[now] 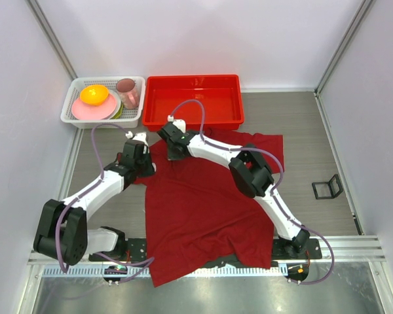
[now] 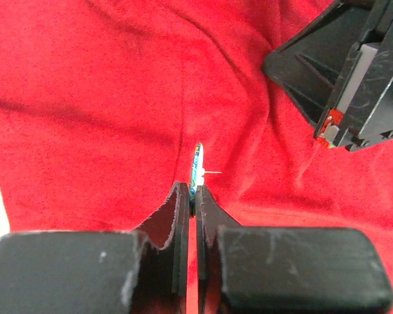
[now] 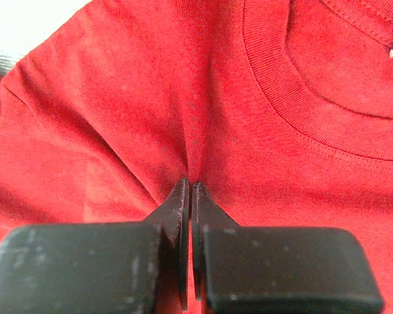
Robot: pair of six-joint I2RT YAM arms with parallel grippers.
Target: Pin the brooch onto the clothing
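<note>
While beyond the clothing (image 1: 203, 209), red tray (image 1: 216, 122), white basket (image 1: 101, 80) with dishes (image 1: 85, 111), cup (image 1: 127, 91)

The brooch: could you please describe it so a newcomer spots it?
Find the dark red T-shirt. Over its far left part, the left gripper is shut on the brooch. It alone is pale: a thin edge-on disc with a fine pin.
</note>
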